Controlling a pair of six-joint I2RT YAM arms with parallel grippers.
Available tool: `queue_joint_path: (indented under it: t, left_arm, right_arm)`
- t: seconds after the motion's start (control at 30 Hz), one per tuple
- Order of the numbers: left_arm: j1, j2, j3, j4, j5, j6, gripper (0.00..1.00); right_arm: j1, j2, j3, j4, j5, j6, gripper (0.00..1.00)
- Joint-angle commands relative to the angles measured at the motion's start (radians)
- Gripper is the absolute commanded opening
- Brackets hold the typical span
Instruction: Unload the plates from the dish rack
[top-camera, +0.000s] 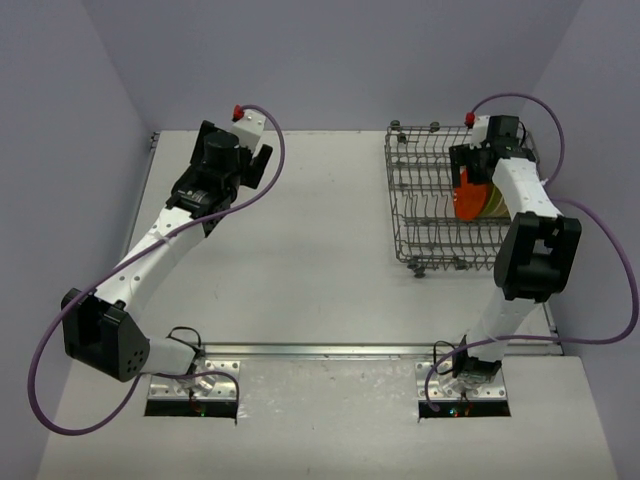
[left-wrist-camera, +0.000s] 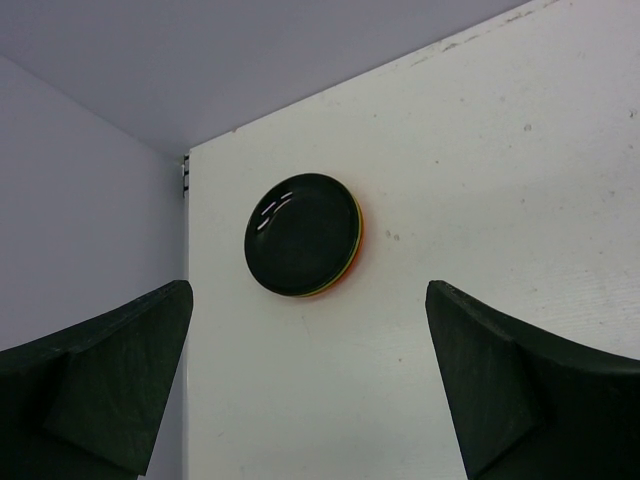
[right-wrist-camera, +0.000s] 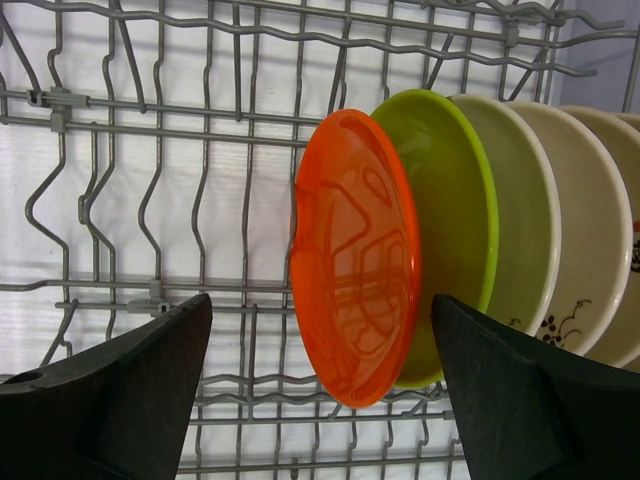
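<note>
counter (top-camera: 320, 260), contents by position.
- far right, towards the back edge: dish rack (top-camera: 430, 215).
- in the rack, right of its middle: row of plates (top-camera: 478, 197), standing on edge between the tines, face to face.
- order in the right wrist view: end plate (right-wrist-camera: 355, 260) leftmost, second plate (right-wrist-camera: 450, 200) just behind it, further plates (right-wrist-camera: 590, 230) overlapping to the right.
- right jaws over the rack, set apart, with the end plate between them in view.
- by the walls at a counter corner: stack of plates (left-wrist-camera: 303, 235), lying flat.
- left jaws set apart, nearer than the stack.
</note>
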Motion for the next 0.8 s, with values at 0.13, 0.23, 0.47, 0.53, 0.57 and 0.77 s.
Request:
queue_joint_path:
  t: [0.13, 0.23, 0.47, 0.53, 0.57, 0.77]
  left_arm:
    - [-0.001, -0.021, 0.002, 0.055, -0.004, -0.01, 1.0]
    - [-0.001, -0.022, -0.001, 0.056, -0.004, -0.013, 1.0]
    - [-0.001, -0.02, -0.002, 0.056, -0.001, -0.031, 1.0]
    - [-0.001, -0.018, 0.002, 0.055, 0.0, -0.035, 1.0]
    - [-0.001, -0.016, 0.005, 0.055, -0.001, -0.037, 1.0]
    - [-0.001, -0.006, 0.03, 0.044, -0.008, -0.067, 1.0]
  right_arm:
    - [-0.01, 0.035, 0.065, 0.042, 0.011, -0.023, 0.66]
    - [-0.01, 0.025, 0.063, 0.042, 0.011, -0.01, 0.46]
    - [-0.01, -0.011, 0.055, 0.039, 0.046, -0.028, 0.0]
    - [-0.01, -0.028, 0.056, 0.04, 0.064, -0.045, 0.0]
    - [-0.01, -0.043, 0.056, 0.041, 0.063, -0.052, 0.0]
    - [-0.005, -0.146, 0.101, 0.025, 0.044, -0.067, 0.0]
